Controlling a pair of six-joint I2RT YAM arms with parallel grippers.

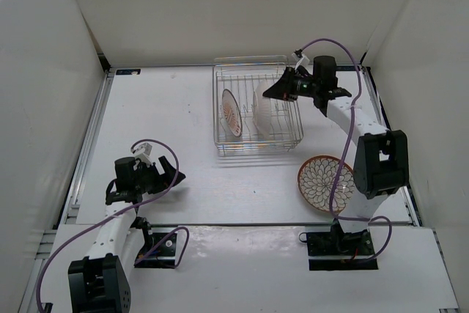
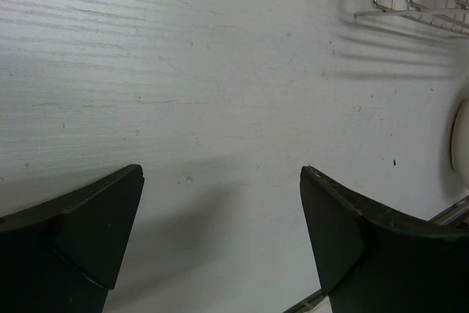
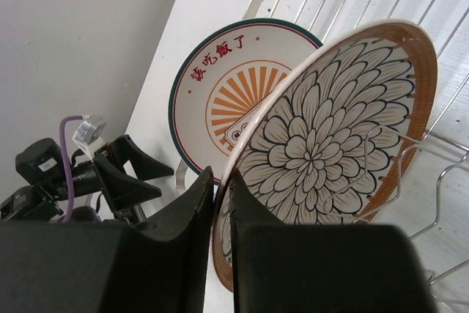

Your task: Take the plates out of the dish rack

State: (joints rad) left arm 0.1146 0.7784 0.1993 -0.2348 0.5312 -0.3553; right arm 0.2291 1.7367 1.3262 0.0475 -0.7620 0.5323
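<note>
Dish rack (image 1: 245, 82) holds pale plate (image 3: 212, 86) and petal plate (image 3: 322, 152), gripped by right hand (image 3: 221, 177).

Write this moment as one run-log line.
right claw: shut on petal plate in rack | left claw: open above table | unloaded plate: on table

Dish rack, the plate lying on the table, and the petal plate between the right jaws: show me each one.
dish rack (image 1: 260, 144): top view, near wall wires.
unloaded plate (image 1: 325, 183): top view, face centre.
racked petal plate (image 3: 322, 153): right wrist view, face centre.
</note>
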